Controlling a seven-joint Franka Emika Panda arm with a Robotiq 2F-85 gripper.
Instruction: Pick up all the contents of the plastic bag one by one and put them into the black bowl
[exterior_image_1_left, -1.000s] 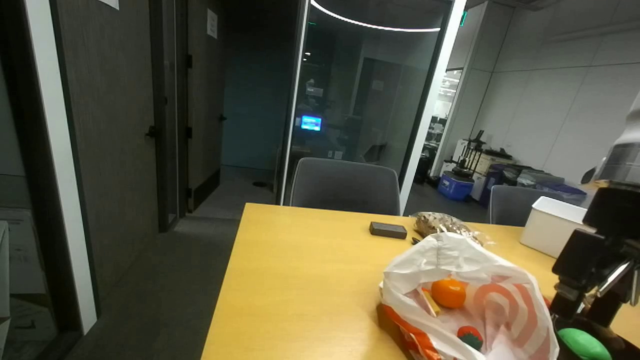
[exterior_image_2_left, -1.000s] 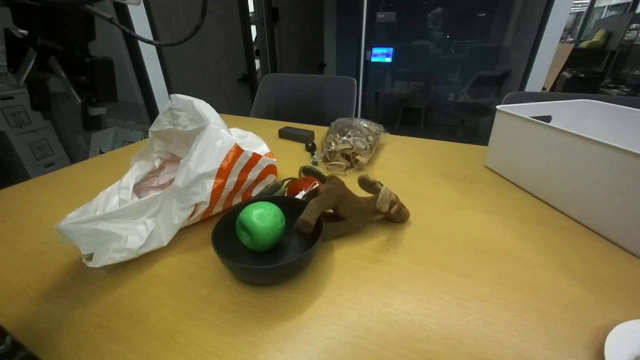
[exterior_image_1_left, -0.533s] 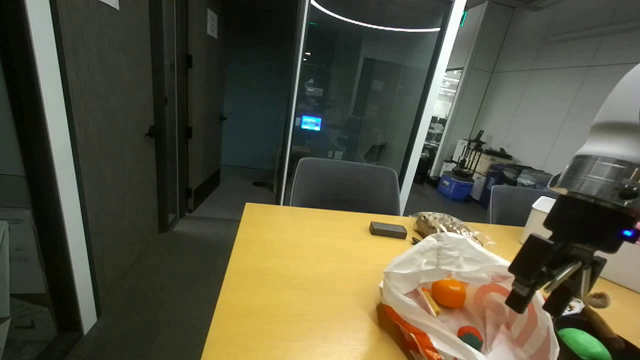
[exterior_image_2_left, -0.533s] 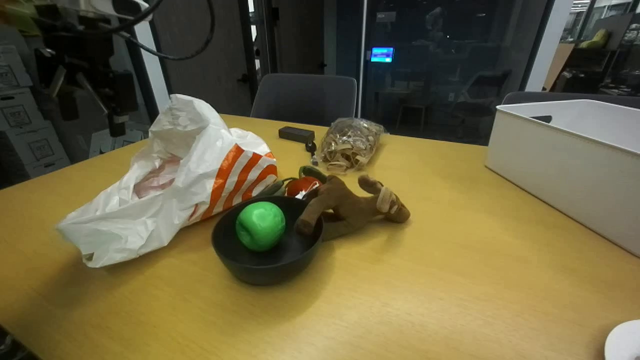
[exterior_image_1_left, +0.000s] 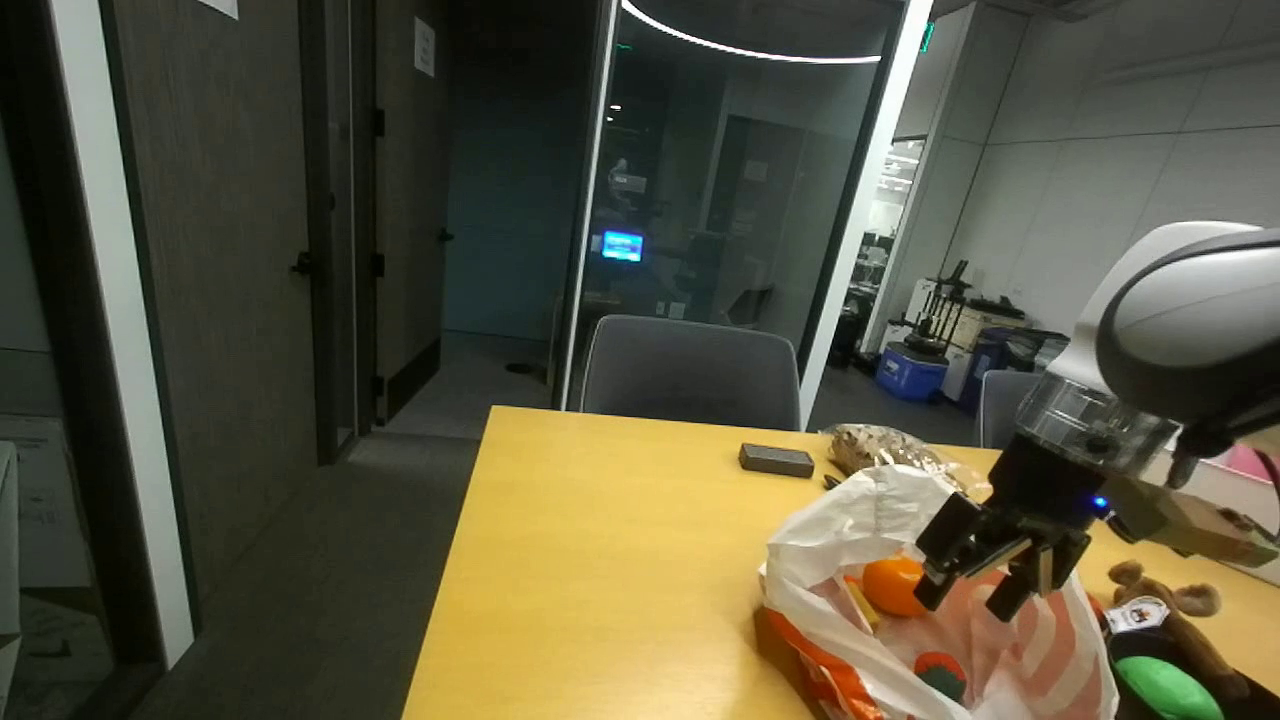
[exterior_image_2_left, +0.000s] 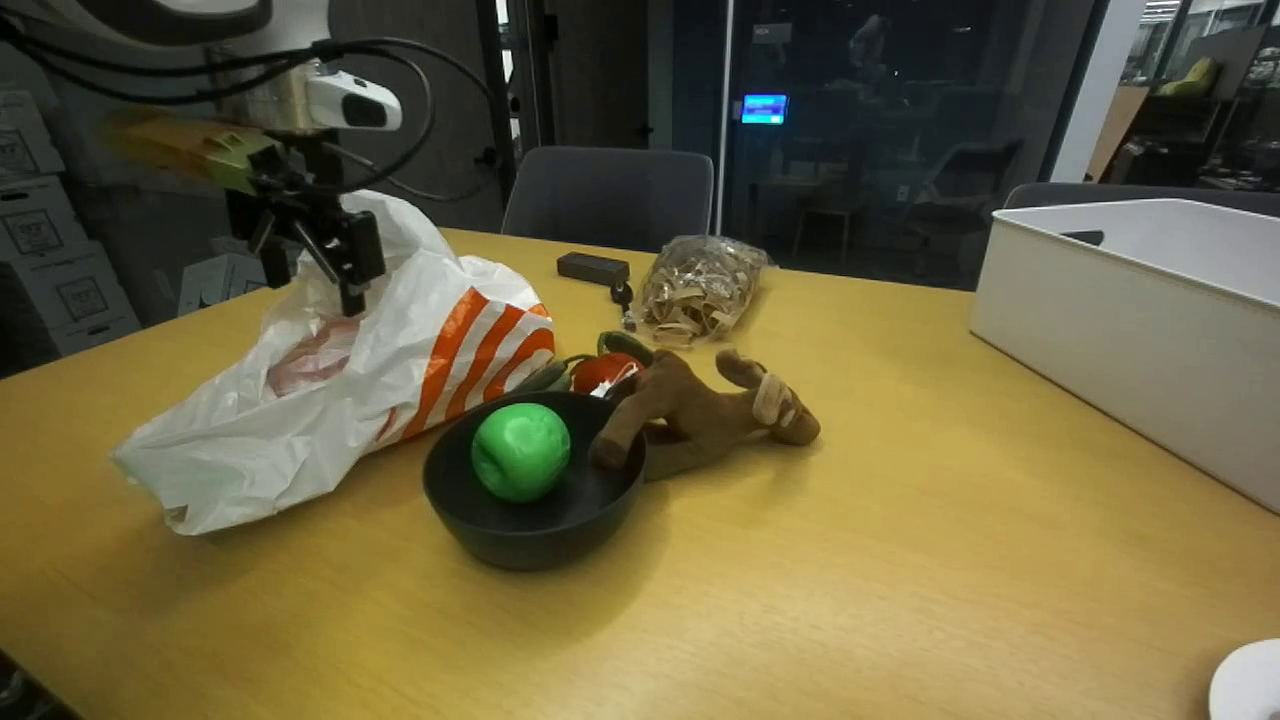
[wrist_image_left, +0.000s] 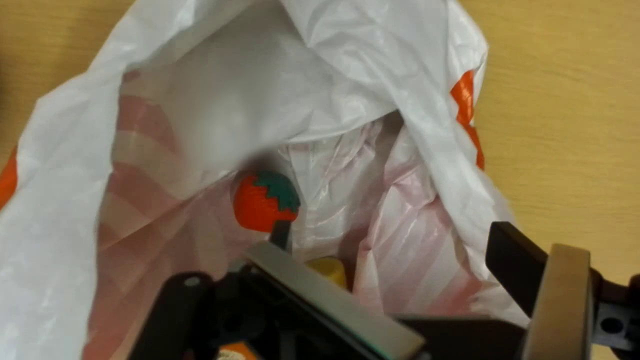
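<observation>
The table (exterior_image_2_left: 900, 560), yellow, fills the lower part of the frame in an exterior view; the arm (exterior_image_1_left: 1200, 320) enters from the right edge in an exterior view; the box (exterior_image_2_left: 1120, 340), white, sits on the table at the right edge; the bag (exterior_image_2_left: 395, 340), white with orange stripes, lies on the table at left centre, its mouth agape; the gripper (exterior_image_1_left: 968, 598) hangs over that mouth, lower right of the frame, its jaws spread wide apart; in the wrist view its fingers (wrist_image_left: 515, 265) take up the lower centre and lower right; the toy (exterior_image_2_left: 715, 405), brown plush, lies near the centre of the frame, one leg reaching over the rim of the bowl (exterior_image_2_left: 530, 545); the bowl, black, stands upright just below centre, beside the bag; the pouch (exterior_image_2_left: 700, 290), clear and filled with tan bands, lies above the toy, upper centre; the block (exterior_image_2_left: 593, 268), dark, lies near the pouch, to its left; the apple (exterior_image_2_left: 521, 452), green, rests inside the bowl; the orange piece (exterior_image_1_left: 890, 587) lies inside the bag, lower right of the frame, its right edge hidden by a fingertip; the red piece (wrist_image_left: 262, 202), green-capped, lies in the bag, left of centre in the wrist view; the yellow piece (wrist_image_left: 327, 270), also in the bag, shows just below the middle there, partly hidden by a finger.
</observation>
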